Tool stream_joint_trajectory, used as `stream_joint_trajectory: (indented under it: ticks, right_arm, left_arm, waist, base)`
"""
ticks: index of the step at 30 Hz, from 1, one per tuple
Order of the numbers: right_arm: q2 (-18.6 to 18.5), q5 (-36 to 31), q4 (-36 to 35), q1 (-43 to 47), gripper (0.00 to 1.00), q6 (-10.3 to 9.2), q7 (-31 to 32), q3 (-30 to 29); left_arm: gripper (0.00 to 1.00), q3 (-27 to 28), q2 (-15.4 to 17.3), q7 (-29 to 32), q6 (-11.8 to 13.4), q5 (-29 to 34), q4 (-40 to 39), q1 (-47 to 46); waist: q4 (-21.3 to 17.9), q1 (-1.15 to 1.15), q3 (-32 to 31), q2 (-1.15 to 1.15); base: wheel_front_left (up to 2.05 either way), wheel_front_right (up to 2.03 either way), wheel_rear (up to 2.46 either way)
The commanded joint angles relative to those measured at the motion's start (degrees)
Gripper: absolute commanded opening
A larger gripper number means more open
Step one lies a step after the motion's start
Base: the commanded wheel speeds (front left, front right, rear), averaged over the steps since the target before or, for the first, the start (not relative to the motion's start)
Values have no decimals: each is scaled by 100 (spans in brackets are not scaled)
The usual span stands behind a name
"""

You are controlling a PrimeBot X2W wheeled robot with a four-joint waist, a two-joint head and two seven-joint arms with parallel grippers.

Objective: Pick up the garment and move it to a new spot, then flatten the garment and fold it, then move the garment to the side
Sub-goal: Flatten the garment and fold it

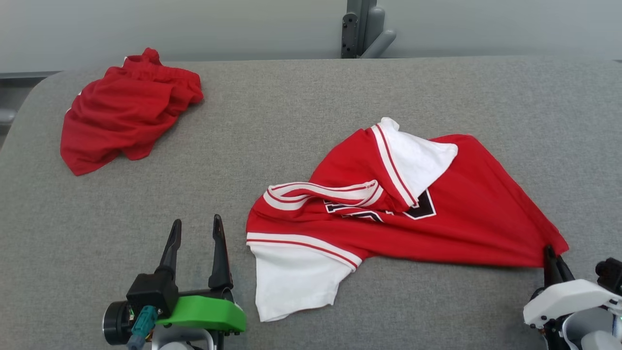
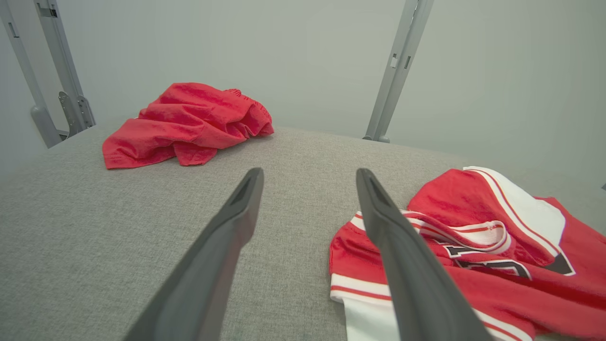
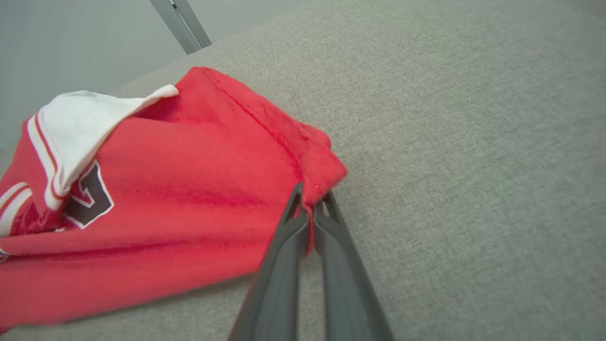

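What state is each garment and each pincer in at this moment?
jersey: crumpled on the grey surface, a white sleeve flopped over its chest, hem corner pinched.
red garment: bunched in a heap at the far left, untouched.
left pincer: open, empty.
right pincer: shut on the jersey's hem corner.

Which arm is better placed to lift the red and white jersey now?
Right. The right claw is shut on the red hem corner of the red and white fabric jersey; the left claw stands open beside it, holding nothing.
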Motion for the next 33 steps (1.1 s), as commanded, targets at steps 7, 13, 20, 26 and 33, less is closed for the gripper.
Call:
stream_joint_trajectory:
  ticks: [7,13,20,26,33]
  right_arm:
    - [185,-505,-200,346,100,-9,2,-378]
    - [201,-816,-821,442,100,-9,262,-543]
    - [122,-1223,-1519,155,100,-9,1069,-260]
    - [72,-1268,-1534,-73,100,-9,951,-18]
    - [128,-1356,-1604,-146,100,-9,231,303]
  left_arm:
    - [100,19,14,-5,-57,54,71,153]
    - [100,-26,14,-5,-65,46,87,166]
    - [100,-98,14,-5,-43,-49,86,85]
    - [100,-75,14,-5,-41,-88,111,69]
    - [100,51,14,-5,-126,-68,247,282]
  waist:
    - [-108,0,-134,0]
    - [-97,0,-198,0]
    - [40,0,-176,0]
    - [151,0,-216,0]
    - [101,0,-462,0]
  base:
    - [0,0,0]
    - [0,0,0]
    - [0,0,0]
    - [0,0,0]
    - [0,0,0]
